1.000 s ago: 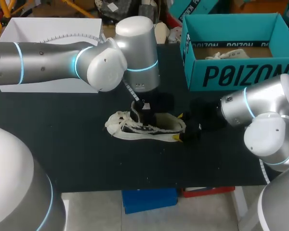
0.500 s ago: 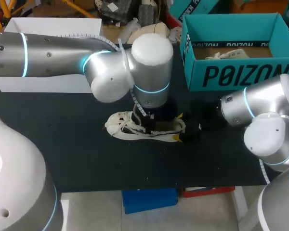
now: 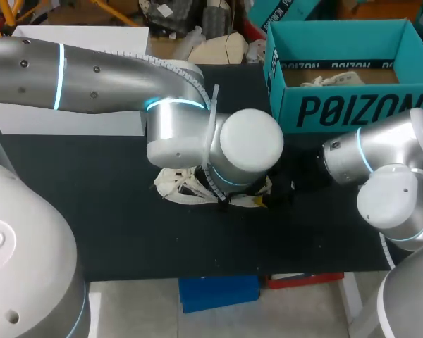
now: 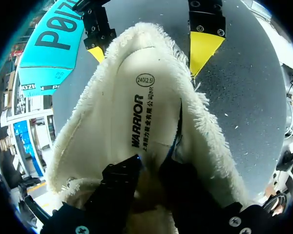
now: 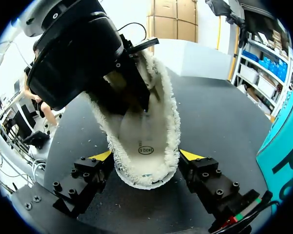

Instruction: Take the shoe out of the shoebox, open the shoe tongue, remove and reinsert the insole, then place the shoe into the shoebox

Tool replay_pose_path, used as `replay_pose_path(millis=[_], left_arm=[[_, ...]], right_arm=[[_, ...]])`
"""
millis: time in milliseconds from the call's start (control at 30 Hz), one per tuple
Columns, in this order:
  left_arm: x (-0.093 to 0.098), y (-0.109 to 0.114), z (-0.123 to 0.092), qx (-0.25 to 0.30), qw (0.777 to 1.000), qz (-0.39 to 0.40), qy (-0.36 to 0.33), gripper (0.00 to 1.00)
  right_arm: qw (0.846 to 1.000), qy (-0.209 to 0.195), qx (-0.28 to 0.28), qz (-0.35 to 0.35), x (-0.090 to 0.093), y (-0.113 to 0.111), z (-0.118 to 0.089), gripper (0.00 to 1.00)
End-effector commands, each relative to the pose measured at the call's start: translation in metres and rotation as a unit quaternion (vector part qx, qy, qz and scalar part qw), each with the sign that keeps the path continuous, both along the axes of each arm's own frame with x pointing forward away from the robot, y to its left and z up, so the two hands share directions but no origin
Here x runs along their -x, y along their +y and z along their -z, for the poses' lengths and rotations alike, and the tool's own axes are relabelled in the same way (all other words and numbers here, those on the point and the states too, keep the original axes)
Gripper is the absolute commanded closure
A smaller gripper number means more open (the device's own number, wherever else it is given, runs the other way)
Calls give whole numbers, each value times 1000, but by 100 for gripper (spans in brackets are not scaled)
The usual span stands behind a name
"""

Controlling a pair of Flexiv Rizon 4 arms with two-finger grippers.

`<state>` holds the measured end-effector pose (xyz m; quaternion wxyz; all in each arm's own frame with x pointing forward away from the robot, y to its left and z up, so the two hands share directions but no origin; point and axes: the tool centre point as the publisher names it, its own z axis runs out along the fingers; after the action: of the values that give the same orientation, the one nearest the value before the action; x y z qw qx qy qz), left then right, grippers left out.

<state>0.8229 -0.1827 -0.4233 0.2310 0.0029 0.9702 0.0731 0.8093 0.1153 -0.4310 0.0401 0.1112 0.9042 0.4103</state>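
Observation:
The cream shoe (image 3: pixel 178 189) lies on its sole mid-table, toe and laces showing. My left arm's wrist hangs over its middle and hides the left gripper in the head view. In the left wrist view the left gripper (image 4: pixel 154 168) is shut on the front part of the fleecy white insole (image 4: pixel 136 112), which curls up at its edges. My right gripper (image 5: pixel 145 156) stands at the heel, its yellow tips pressed against both sides of the shoe (image 5: pixel 144 178). The left gripper (image 5: pixel 132 95) shows there above the insole (image 5: pixel 149 131). The teal shoebox (image 3: pixel 352 109) stands open at the back right.
A white box (image 3: pixel 70 42) stands at the back left. The black table top (image 3: pixel 113 232) reaches to the front edge. The shoebox holds some paper and a white item. The shoebox wall (image 5: pixel 288 141) rises close beside my right gripper.
My left arm has swung right and down over the shoe, so its wrist now covers the shoe's middle and heel. The right arm and the shoe have stayed put.

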Motion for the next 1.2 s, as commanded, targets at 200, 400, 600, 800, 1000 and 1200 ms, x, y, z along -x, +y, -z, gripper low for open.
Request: replay_pose_path(millis=[200, 400, 600, 800, 1000, 1200], left_arm=[[-30, 6, 27, 3, 991, -47, -123, 54], [-43, 9, 27, 23, 985, -82, -147, 52], [-44, 9, 28, 39, 984, -93, -149, 55], [-42, 4, 32, 41, 987, -76, -134, 80], [-41, 1, 33, 39, 994, -45, -94, 100], [-31, 1, 33, 36, 999, -18, -33, 100]], right_arm=[[1000, 1, 1, 1, 0, -1, 1, 100], [1000, 1, 1, 1, 0, -1, 1, 100], [1000, 1, 1, 1, 0, -1, 1, 100], [1000, 1, 1, 1, 0, -1, 1, 100], [1000, 1, 1, 1, 0, -1, 1, 100], [1000, 1, 1, 1, 0, -1, 1, 100]])
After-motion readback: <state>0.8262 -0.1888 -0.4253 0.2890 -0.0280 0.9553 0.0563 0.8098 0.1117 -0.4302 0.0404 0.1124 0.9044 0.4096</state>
